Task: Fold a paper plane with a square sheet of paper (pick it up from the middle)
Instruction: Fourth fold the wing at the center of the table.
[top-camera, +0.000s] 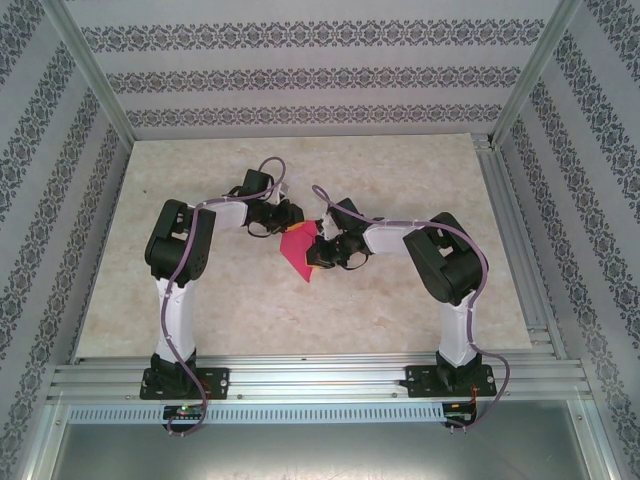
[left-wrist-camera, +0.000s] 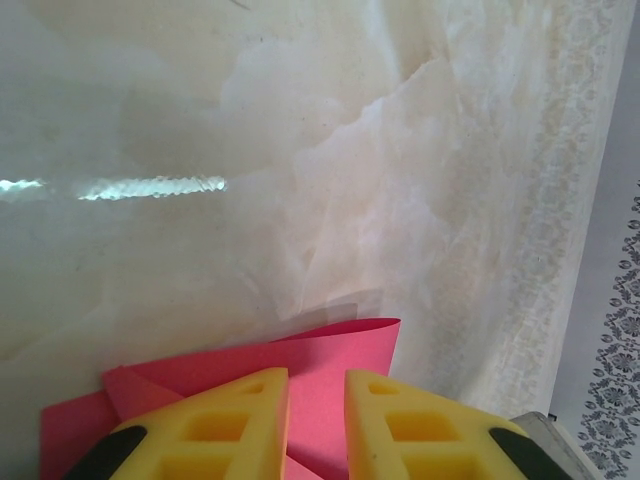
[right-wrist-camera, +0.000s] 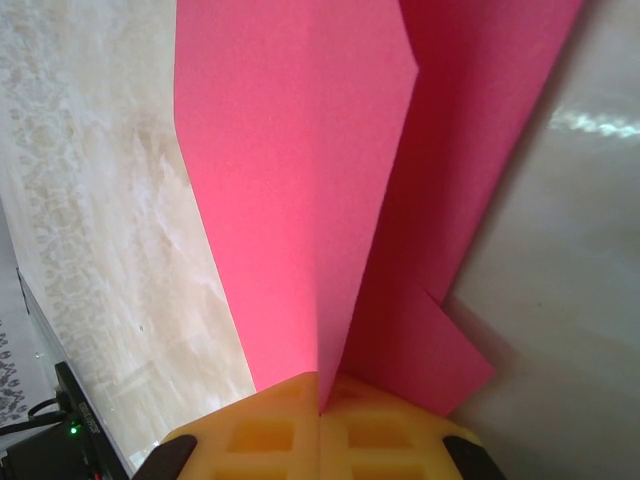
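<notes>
Yellow fingers (right-wrist-camera: 270, 435) of the right tool (right-wrist-camera: 322, 395) sit closest in the right wrist view, pressed together on the square sheet of paper (right-wrist-camera: 290, 180) and pinching it right on a crease. Magenta layers fan up and away from the tips, with a sharp fold line running up from the pinch and one small flap sticking out lower right. Paper is already folded, not a flat square: several overlapping layers, angled edges. Left tool (left-wrist-camera: 317, 400) in the left wrist view: pads (left-wrist-camera: 230, 425) slightly spread, narrow gap between them, pink paper visible in the gap and just past the tips, top edge curling up a bit off the desk (left-wrist-camera: 300, 150). Can't see the pads clamping anything. Top view: both tools meet mid-desk, left one at the paper's upper left, right one at its right side, arms bent inward toward each other. Paper lies between them as a pointed shape, tip aimed at the near edge, on the pale marbled desk. Patterned walls (top-camera: 300, 70) on three sides, aluminium rail (top-camera: 320, 375) carrying both arm bases along the near edge.
</notes>
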